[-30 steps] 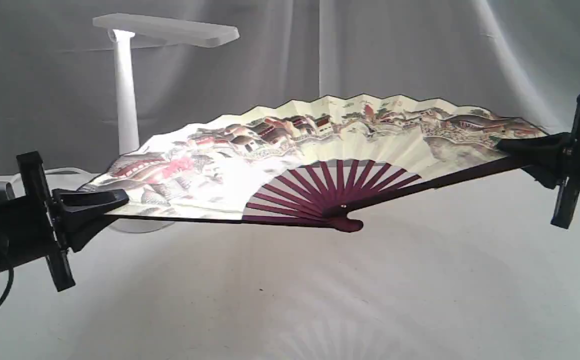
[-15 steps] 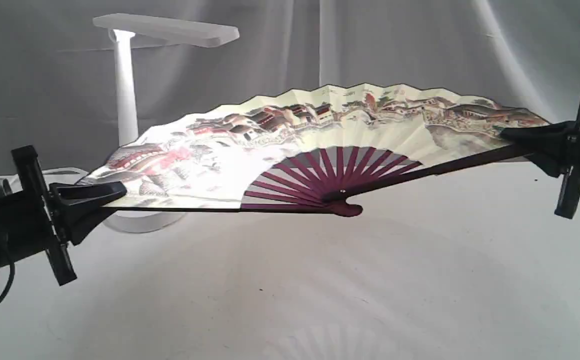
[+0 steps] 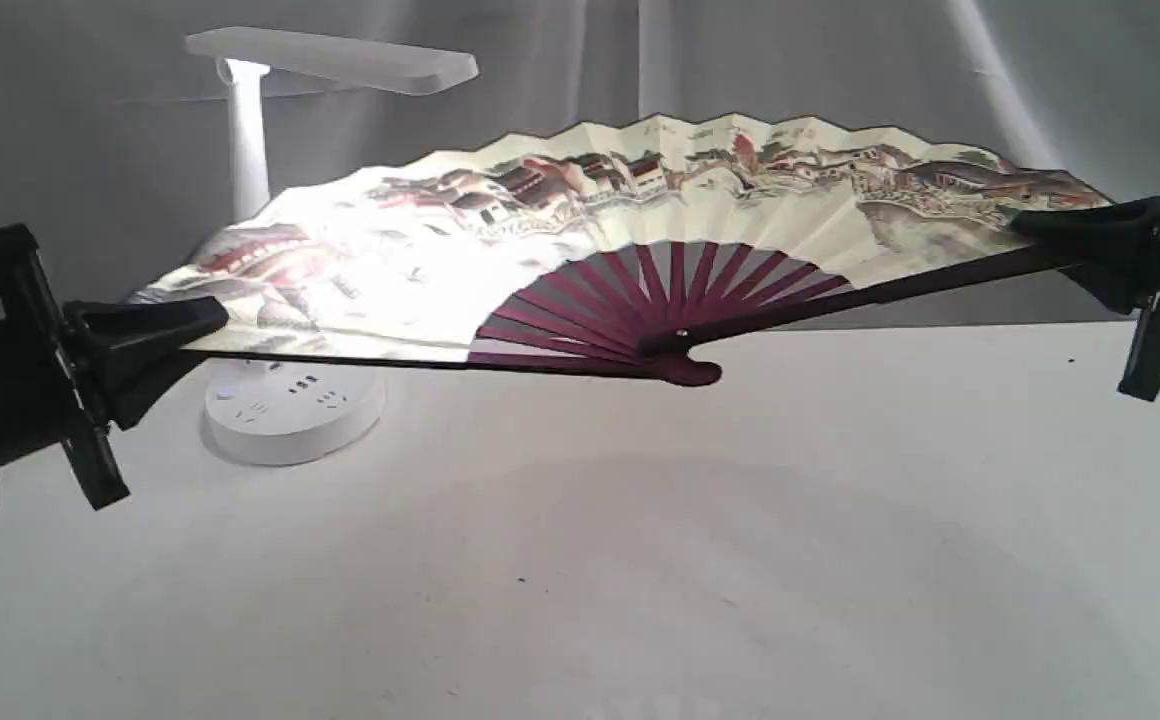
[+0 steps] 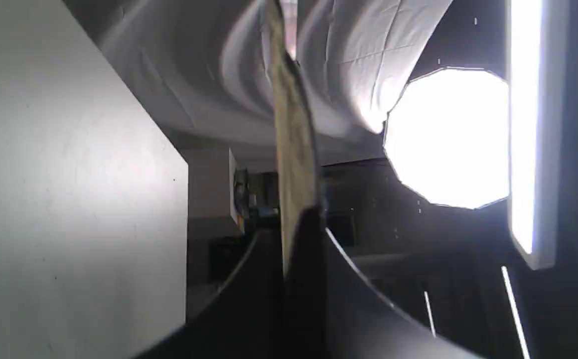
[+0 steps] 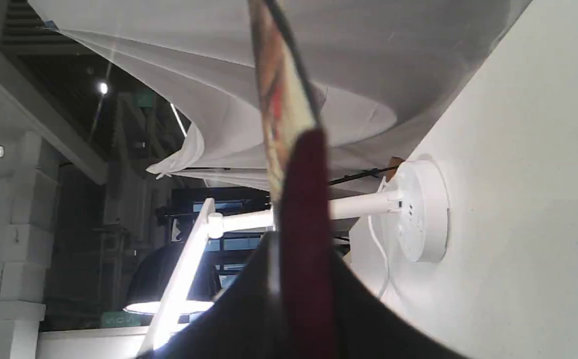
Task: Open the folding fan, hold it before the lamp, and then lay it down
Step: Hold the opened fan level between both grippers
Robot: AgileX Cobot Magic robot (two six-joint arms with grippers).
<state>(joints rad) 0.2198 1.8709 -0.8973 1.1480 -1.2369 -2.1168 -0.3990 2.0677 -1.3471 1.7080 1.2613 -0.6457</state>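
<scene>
Open folding fan (image 3: 740, 200) spans between left hand (image 3: 208, 326) and right hand (image 3: 1028, 236), both gripping

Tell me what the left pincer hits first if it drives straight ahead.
The folding fan itself: the left pincer is shut on its guard and points along it. The lamp looks off that line, though depth is unclear.

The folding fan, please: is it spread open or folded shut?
Spread open: the folding fan shows its whole painted leaf, ribs splayed apart.
</scene>
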